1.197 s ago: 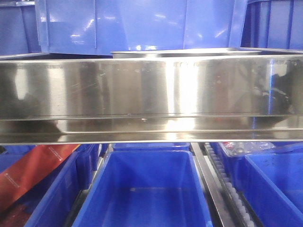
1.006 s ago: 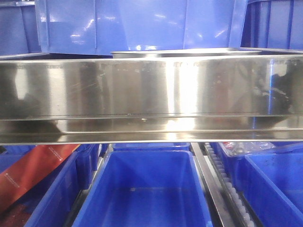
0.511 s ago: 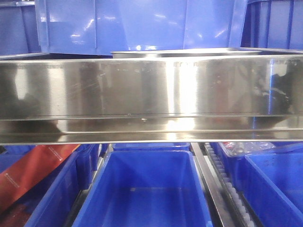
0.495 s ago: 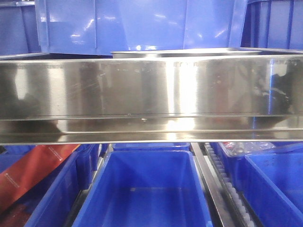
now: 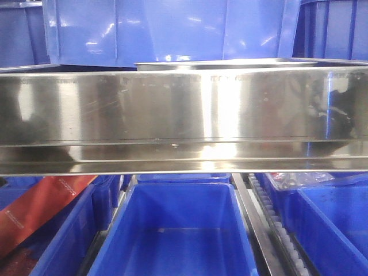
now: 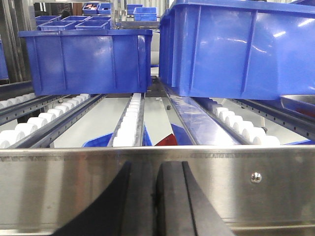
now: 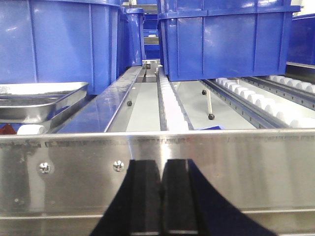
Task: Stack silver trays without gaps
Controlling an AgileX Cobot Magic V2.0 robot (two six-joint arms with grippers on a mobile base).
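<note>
While the left hand [image 6: 152, 169] and right hand [image 7: 162, 166] are each closed, empty, before the steel beam [image 7: 236, 162], the silver tray [image 7: 39, 98] lies beyond it beside a blue bin [image 7: 64, 44]; that beam could be struck by a low reach.

Silver tray [image 5: 230, 62], front view: only a thin strip of rim showed above the steel beam [image 5: 184, 109]; the rest was hidden behind it.
Silver tray [image 7: 39, 98], right wrist view: its left part was cut off by the picture's edge.
Shiny corner [image 6: 301, 102], left wrist view: too little was in frame to tell what it was.
Red object [image 5: 40, 207]: cut off at the left; its print was too small to read.
Left hand [image 6: 151, 167]: finger bases ran off the bottom edge; the dark slit between the fingers was unclear.
Right hand [image 7: 160, 164]: finger bases were likewise cut off.
</note>
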